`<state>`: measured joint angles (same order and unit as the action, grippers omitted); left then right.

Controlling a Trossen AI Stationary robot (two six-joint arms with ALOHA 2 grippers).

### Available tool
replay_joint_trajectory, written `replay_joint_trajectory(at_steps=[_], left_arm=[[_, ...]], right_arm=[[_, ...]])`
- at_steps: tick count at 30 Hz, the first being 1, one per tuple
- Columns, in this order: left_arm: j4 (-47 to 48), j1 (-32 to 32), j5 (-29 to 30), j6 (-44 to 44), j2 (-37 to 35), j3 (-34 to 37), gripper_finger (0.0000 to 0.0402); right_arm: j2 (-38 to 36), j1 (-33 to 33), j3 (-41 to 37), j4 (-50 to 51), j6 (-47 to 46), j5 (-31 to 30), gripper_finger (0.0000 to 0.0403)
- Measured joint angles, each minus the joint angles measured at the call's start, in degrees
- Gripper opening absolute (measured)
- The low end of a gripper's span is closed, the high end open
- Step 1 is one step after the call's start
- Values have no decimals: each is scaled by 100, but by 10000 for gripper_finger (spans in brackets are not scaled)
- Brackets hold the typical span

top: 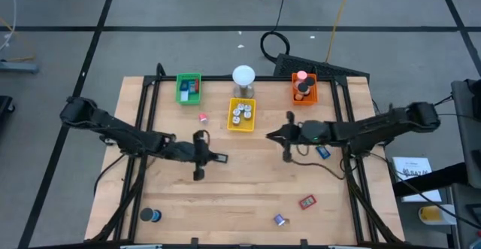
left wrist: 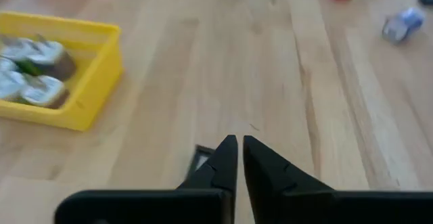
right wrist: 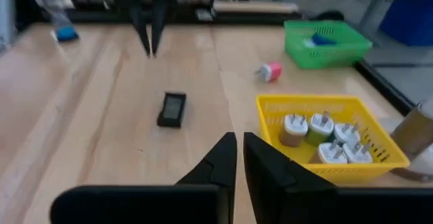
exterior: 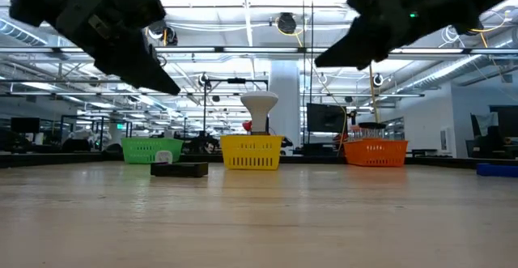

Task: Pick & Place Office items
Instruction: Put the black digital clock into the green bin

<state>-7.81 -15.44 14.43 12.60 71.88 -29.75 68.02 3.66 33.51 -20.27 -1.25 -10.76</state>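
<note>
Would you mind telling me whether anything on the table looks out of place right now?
Several items lie loose on the wood outside the trays: a pink piece near the yellow tray, a dark rectangular piece mid-table, and blue roll, red piece and bluish bit by the front edge. Nothing looks spilled or damaged.

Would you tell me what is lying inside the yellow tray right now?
The yellow tray holds several small white plug adapters with metal prongs, one greenish. Anything beneath them is covered.

grey tiled floor (top: 188,8) with cables (top: 270,23) surrounds the wooden table (top: 240,189); fluorescent ceiling lights (exterior: 243,13) glow overhead.
</note>
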Motion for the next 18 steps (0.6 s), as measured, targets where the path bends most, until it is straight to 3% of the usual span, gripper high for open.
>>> replay_joint_trajectory(at_steps=[4, 10, 18], left_arm=[[490, -98, -236, 221, 566, -578, 68], [877, -200, -299, 257, 1284, -1121, 158], [1077, -55, -236, -156, 1722, -1204, 264]], right_arm=[[-541, 4, -471, -362, -3, 7, 14], [-875, 4, -694, -535, -25, 9, 2], [-871, 7, -696, -521, -67, 26, 1]])
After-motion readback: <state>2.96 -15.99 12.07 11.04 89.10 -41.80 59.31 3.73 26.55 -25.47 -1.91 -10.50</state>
